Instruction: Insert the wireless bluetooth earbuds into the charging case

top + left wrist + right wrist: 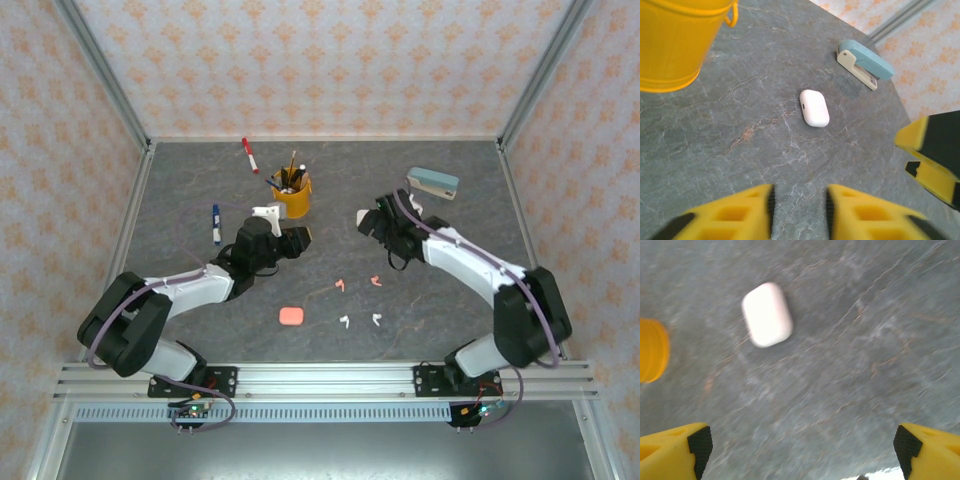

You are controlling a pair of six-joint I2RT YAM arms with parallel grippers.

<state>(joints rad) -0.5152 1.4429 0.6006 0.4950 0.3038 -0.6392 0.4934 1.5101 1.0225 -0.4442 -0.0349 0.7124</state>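
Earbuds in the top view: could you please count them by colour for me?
Pink earbuds: 2
White earbuds: 2
Total: 4

A robotics lab test cell: the left arm (190, 290) and right arm (470, 262) are bolted to an aluminium rail (320, 375) at the edge of a grey stone-look table (450, 330). Floral-papered panels (320, 60) box it in, with a yellow pencil bucket (292, 197) and a stapler (432, 183) set out on it.
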